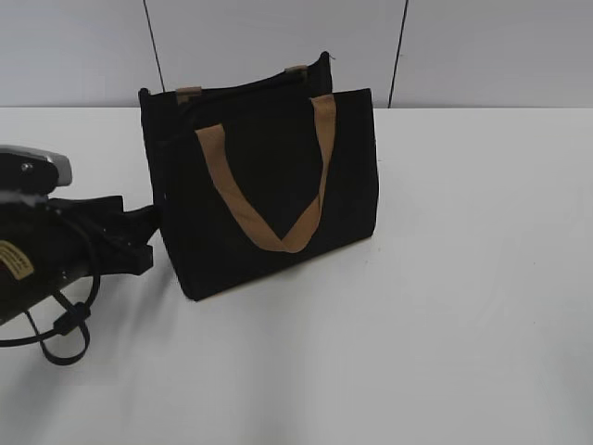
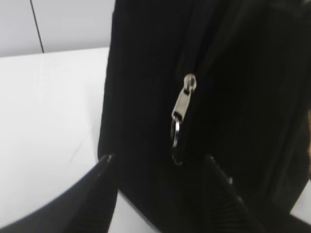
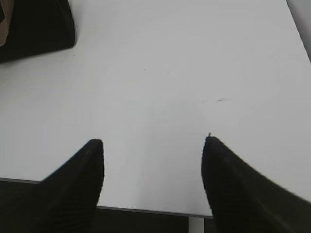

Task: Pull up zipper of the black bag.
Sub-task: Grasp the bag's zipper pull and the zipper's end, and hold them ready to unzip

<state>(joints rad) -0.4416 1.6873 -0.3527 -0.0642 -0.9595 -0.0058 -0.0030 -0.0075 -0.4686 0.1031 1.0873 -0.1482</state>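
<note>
The black bag stands upright on the white table, with tan strap handles. In the left wrist view its end panel fills the frame, and a zipper runs down it with a silvery pull tab and a small ring below. My left gripper is open, its fingers on either side of the bag's lower end, just below the tab. It also shows in the exterior view at the bag's left end. My right gripper is open and empty over bare table, a bag corner far off.
The white table stretches to the right and front of the bag. A grey wall stands behind. The table's near edge runs under my right gripper. Black cables hang off my left arm.
</note>
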